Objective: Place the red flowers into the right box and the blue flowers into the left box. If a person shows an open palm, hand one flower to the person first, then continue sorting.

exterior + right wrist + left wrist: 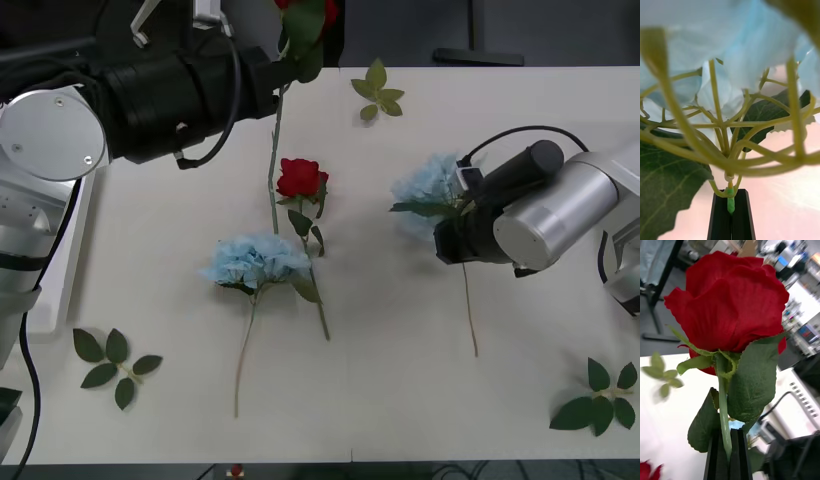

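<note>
Gripping one flower in each claw above the counter.
Left claw pinches a red rose stem; right claw clamps a blue flower stem.

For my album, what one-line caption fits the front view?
Left gripper lifts a red rose while right gripper pinches a blue flower on the white table.

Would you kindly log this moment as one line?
left gripper: shut on red rose | right gripper: shut on blue flower
</note>
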`<state>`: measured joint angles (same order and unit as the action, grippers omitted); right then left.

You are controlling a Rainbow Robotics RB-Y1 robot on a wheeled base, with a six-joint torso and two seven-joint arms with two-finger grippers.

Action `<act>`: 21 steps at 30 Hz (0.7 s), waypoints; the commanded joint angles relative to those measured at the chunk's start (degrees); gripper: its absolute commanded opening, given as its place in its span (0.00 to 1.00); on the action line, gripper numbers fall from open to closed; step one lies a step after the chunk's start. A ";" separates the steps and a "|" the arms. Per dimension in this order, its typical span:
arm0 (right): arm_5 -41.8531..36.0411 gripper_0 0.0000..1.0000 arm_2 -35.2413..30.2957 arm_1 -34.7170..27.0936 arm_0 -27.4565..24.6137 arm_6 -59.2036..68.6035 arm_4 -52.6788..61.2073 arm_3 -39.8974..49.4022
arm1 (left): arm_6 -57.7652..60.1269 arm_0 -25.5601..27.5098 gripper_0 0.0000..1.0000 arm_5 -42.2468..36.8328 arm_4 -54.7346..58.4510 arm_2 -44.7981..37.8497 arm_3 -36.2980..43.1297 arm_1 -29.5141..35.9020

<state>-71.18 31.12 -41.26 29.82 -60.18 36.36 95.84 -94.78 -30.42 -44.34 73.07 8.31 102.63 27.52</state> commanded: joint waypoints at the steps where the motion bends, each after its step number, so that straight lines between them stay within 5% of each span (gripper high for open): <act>1: -0.28 0.26 -0.53 -0.66 1.55 -2.05 -1.38 1.28 | -7.61 2.21 0.00 3.04 7.61 -0.93 3.63 1.57; 13: 0.16 0.86 -0.44 -0.66 1.03 -4.16 -1.99 0.14 | -16.14 6.17 0.00 17.27 21.59 3.47 5.83 0.08; 21: 0.95 0.93 -5.89 -2.24 0.59 -11.37 8.20 2.25 | -17.54 5.64 0.00 27.29 19.48 9.27 5.83 -1.15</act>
<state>-70.29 29.42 -41.58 29.82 -66.44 41.17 95.70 -111.86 -23.68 -19.10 93.60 17.15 106.34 27.33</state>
